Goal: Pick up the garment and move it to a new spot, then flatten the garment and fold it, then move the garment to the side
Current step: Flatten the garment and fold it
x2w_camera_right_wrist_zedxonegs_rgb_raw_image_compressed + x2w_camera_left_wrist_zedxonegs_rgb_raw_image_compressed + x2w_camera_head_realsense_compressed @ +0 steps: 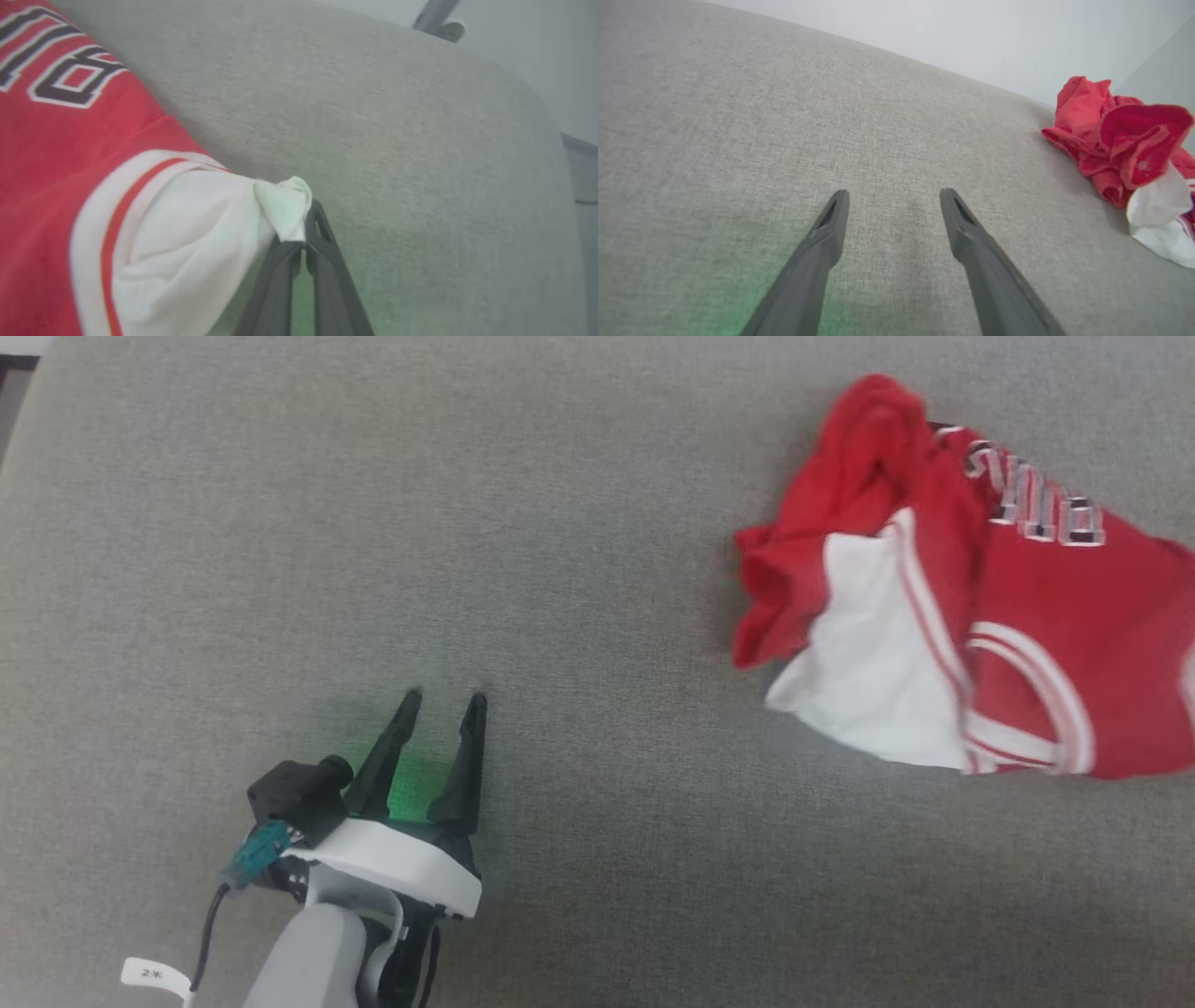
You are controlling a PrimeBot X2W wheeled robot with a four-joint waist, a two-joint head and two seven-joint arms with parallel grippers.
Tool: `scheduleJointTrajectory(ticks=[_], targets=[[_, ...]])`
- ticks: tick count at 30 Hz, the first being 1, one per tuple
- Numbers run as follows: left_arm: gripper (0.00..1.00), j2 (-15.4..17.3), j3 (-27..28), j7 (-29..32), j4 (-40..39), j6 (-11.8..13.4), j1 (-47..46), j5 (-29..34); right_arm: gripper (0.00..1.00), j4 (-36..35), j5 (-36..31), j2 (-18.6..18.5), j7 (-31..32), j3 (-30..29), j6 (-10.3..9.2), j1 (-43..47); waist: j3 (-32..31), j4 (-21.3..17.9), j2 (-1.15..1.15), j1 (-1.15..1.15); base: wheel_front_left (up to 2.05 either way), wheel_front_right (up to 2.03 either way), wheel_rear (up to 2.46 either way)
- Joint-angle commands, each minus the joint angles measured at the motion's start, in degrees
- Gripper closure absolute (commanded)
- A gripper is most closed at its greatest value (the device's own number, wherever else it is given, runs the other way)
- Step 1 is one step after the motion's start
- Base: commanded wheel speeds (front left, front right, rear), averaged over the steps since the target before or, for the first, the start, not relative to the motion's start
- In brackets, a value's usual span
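The garment point(980, 597), red shorts with white side panels, striped trim and black lettering, lies crumpled at the right of the grey fabric surface point(467, 523). My left gripper point(444, 700) hovers open at the lower left, well apart from the cloth, with nothing between its fingers. From the left wrist the garment point(1120, 140) bunches at the right, beyond my open left gripper point(893, 196). In the right wrist view my right gripper point(303, 235) is shut on a white corner of the garment point(84, 154), which spreads to the left.
The grey fabric surface point(784, 116) ends at a pale wall behind. Its rounded far edge point(537, 93) shows in the right wrist view, with a grey metal fitting point(439, 18) beyond. A dark strip sits at the top left corner point(14, 383).
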Motion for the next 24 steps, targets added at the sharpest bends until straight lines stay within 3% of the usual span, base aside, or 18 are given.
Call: scheduleJointTrajectory(ticks=[1,7,9,10,17,20,24], targets=[[0.00,0.6,0.0,-0.2,-0.2,-0.1,-0.8,0.6,1.00,2.1,-2.2,1.5,-1.1,-3.5,-0.07,0.9,0.6,-0.5,0.00,0.00,0.00,0.00,0.00],[0.00,2.5,-0.7,-0.2,-0.6,-0.1,-1.9,0.7,1.00,8.4,-10.8,6.8,-4.6,-12.1,-0.06,0.3,1.6,-1.2,0.00,0.00,0.00,0.00,0.00],[0.00,3.9,-1.5,-0.2,-0.8,-0.1,-2.6,0.6,0.53,9.6,-12.3,8.5,-6.8,-13.6,-0.07,-0.6,1.5,-1.7,0.00,0.00,0.00,0.00,0.00],[0.00,4.7,-1.9,-0.2,-1.1,-0.1,-3.1,0.4,0.00,10.0,-13.2,9.4,-8.1,-14.0,-0.07,-0.9,1.4,-2.0,0.00,0.00,0.00,0.00,0.00],[0.00,15.3,-9.9,2.9,-5.7,-0.1,-10.3,-2.5,0.00,12.3,-16.6,13.3,-18.9,-16.6,-0.06,-1.0,-1.5,-4.8,0.00,0.00,0.00,0.00,0.00],[0.00,20.4,-14.9,9.3,-10.0,-0.1,-14.4,-7.8,0.00,11.5,-17.3,14.6,-23.3,-17.2,-0.06,-0.6,-2.8,-6.4,0.00,0.00,0.00,0.00,0.00],[0.00,27.3,-22.6,23.2,-16.4,-0.1,-20.4,-17.2,0.00,9.1,-17.0,16.4,-27.6,-17.6,-0.06,0.2,-4.0,-8.4,0.00,0.00,0.00,0.00,0.00]])
